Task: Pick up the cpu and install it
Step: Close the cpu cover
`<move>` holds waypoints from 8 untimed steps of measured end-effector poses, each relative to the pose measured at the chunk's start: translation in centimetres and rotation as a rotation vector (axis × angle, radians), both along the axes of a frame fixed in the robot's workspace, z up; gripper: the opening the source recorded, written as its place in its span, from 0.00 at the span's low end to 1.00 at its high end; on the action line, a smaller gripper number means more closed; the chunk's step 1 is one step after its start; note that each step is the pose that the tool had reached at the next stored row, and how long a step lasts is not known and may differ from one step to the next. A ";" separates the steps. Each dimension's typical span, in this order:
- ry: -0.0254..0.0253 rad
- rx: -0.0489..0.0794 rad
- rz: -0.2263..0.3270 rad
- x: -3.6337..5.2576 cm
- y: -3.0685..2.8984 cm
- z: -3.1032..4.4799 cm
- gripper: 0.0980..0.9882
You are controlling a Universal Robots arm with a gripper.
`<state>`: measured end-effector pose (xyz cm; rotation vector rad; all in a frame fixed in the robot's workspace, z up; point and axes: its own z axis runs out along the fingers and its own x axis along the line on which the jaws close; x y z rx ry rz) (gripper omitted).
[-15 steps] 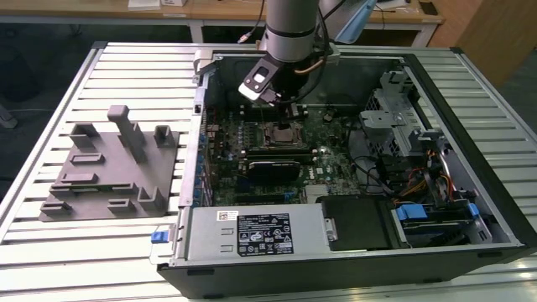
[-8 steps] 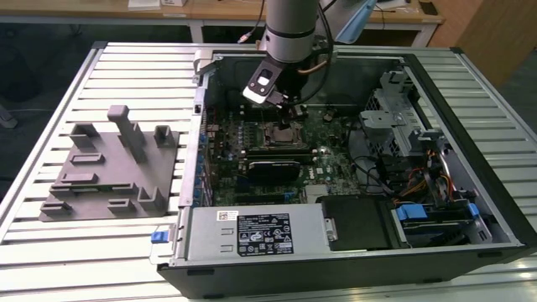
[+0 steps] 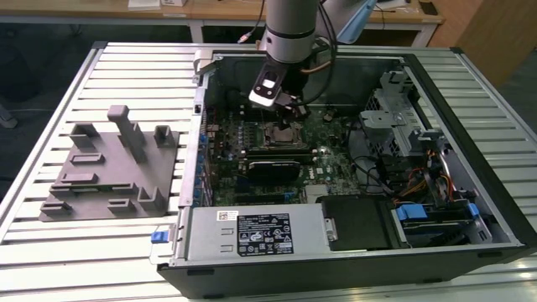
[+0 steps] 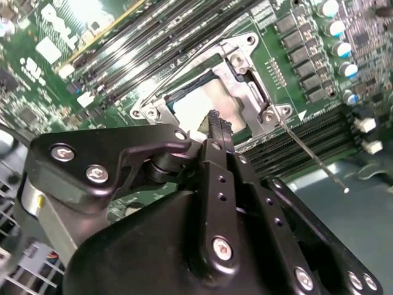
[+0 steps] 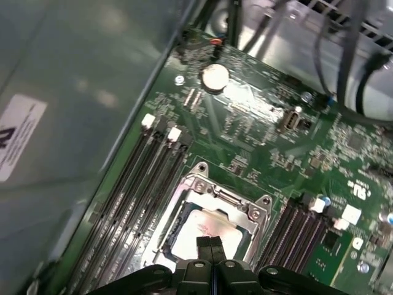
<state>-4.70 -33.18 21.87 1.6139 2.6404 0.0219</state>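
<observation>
**A:** Starting at the exterior view's left, what lies there?

**B:** A grey moulded plastic tray (image 3: 105,170) with upright posts. It rests on the pale slatted metal table (image 3: 50,251), just beside the open black computer case (image 3: 336,280).

**A:** And inside the case?

**B:** A green motherboard (image 3: 327,167) lying flat. Near its middle sits the dark square metal-framed socket (image 3: 281,133). The arm's black two-fingered gripper (image 3: 290,107) hangs just over it, below the white camera block (image 3: 266,88).

**A:** Where is the chip?

**B:** The small flat square cpu (image 5: 196,225), with its pale silvery-white metal top, lies flat inside that socket, ringed by the silver socket bracket (image 5: 228,198). In both wrist views its top is smooth and plain, glaring almost white under the light. The first wrist view shows black memory slots (image 5: 138,184) running alongside the socket.

**A:** How do the fingers stand?

**B:** Pressed together, with nothing pinched between them. The fingertips (image 4: 213,120) sit over the chip's top near one edge. I cannot tell whether they touch it.

**A:** And further right?

**B:** At the exterior view's right stands a silver metal drive cage (image 3: 394,119), with bundled cables and blue plastic clips (image 3: 411,211) nearer the camera.
</observation>
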 end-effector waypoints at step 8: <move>-0.0001 -0.004 0.145 0.00 0.00 -0.06 0.01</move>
